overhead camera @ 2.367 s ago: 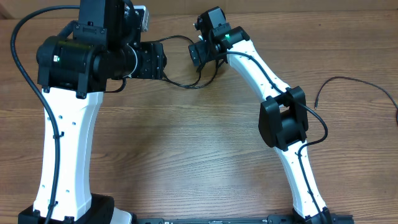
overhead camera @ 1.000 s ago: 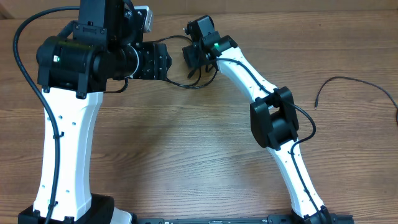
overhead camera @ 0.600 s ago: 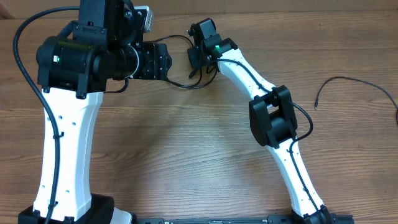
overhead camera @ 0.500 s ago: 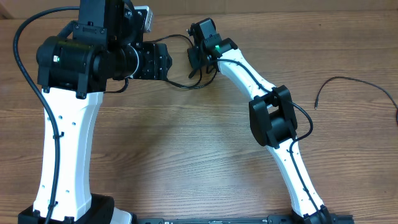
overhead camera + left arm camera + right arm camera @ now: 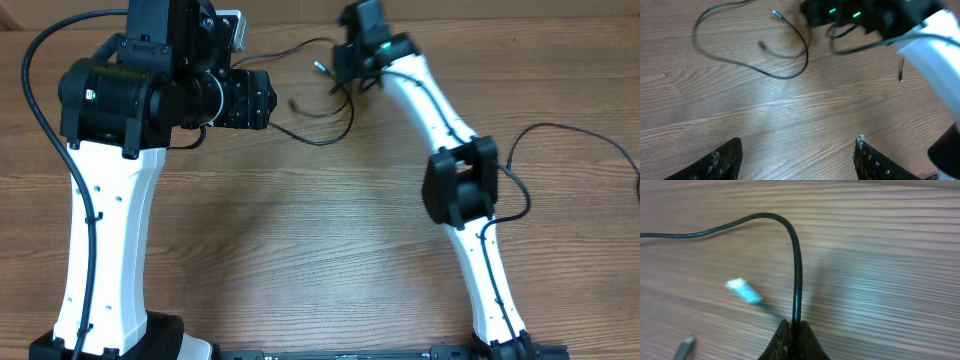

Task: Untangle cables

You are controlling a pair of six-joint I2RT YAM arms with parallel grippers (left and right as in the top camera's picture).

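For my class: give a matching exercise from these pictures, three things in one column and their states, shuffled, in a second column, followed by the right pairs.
Things
1. left gripper
2. right gripper
3. lone cable

States
A. lies on the table at its right side, away from both grippers
B. shut on a thin black cable
C. open, holding nothing

Pairs: 1-C, 2-B, 3-A
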